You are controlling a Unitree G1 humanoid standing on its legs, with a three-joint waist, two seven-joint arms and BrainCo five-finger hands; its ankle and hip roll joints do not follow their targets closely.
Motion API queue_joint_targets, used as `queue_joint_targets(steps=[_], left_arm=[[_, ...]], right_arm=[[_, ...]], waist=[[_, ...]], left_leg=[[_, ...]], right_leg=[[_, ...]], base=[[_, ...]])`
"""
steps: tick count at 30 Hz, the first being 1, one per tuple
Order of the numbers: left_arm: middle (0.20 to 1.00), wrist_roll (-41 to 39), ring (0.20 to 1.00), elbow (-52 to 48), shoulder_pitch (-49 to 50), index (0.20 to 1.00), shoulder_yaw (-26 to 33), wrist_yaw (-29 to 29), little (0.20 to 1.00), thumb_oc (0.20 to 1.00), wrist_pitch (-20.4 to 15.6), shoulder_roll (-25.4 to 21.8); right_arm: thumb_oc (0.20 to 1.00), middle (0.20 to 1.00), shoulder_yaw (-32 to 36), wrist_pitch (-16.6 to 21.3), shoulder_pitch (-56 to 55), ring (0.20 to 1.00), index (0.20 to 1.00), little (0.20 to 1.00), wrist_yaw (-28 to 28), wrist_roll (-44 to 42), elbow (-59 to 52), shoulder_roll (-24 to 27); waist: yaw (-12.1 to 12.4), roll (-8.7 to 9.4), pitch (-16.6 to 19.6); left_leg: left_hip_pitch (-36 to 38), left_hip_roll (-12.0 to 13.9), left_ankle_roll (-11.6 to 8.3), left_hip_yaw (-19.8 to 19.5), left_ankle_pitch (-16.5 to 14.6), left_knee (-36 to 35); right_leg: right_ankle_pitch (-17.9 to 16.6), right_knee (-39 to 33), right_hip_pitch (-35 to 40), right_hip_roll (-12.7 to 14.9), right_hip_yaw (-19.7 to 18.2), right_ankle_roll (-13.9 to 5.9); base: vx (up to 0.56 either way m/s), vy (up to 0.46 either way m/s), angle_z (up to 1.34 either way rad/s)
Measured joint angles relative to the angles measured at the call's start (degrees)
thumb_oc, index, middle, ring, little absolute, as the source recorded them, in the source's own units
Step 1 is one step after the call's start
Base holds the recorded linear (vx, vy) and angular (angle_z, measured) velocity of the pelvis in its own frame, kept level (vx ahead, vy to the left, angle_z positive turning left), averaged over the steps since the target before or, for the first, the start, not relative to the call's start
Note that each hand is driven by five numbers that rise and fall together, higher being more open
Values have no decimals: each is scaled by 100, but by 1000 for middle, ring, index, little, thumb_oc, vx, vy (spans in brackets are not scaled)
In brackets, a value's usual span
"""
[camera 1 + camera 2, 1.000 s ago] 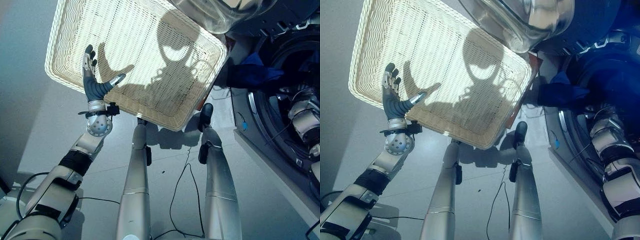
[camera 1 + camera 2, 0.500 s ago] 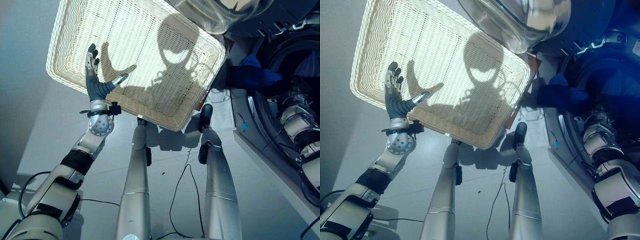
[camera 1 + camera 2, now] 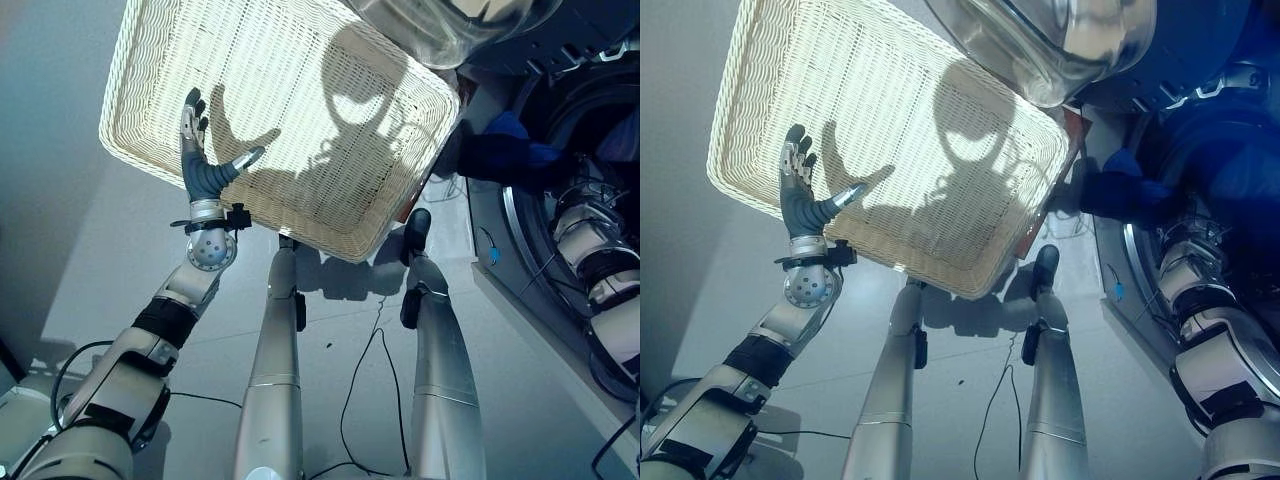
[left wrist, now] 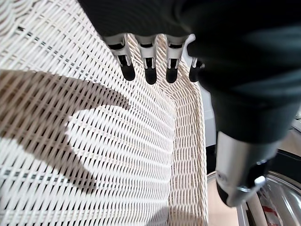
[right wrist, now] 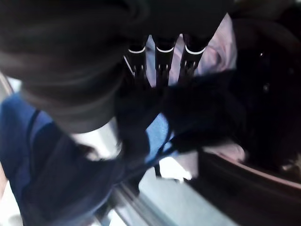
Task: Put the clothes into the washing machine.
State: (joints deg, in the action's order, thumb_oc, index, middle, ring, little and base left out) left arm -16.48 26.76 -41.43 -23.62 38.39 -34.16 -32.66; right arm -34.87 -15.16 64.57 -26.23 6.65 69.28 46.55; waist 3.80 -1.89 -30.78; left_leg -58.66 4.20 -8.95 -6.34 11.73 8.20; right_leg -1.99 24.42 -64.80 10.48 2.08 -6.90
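Our right hand [image 5: 160, 56] is at the washer [image 3: 1200, 130] mouth among the clothes [image 3: 500, 155] (grip unreadable); left hand [image 3: 205, 165], fingers spread, hovers over the basket [image 3: 150, 90].

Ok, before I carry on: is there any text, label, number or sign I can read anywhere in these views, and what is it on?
None that can be read.
Wicker basket: bare weave, no label or print.
Washing machine: a small white tag shows at the upper right by the door opening, too small to read.
Blue clothes hanging over the drum's rim: no visible print.
Left robot hand: no markings that can be read.
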Motion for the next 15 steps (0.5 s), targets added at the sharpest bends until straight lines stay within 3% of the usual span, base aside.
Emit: queue_joint_targets(steps=[15], left_arm=[[1000, -2, 1000, 1, 73, 1000, 15, 14, 1000, 1000, -40, 18]], right_arm=[[200, 200, 3, -98, -188, 200, 200, 200, -273, 172, -64, 0]], waist=[[29, -32, -1]], left_leg=[[-5, -34, 1, -6, 0, -2]], right_leg=[[51, 81, -29, 39, 0, 0]], base=[[0, 5, 1]])
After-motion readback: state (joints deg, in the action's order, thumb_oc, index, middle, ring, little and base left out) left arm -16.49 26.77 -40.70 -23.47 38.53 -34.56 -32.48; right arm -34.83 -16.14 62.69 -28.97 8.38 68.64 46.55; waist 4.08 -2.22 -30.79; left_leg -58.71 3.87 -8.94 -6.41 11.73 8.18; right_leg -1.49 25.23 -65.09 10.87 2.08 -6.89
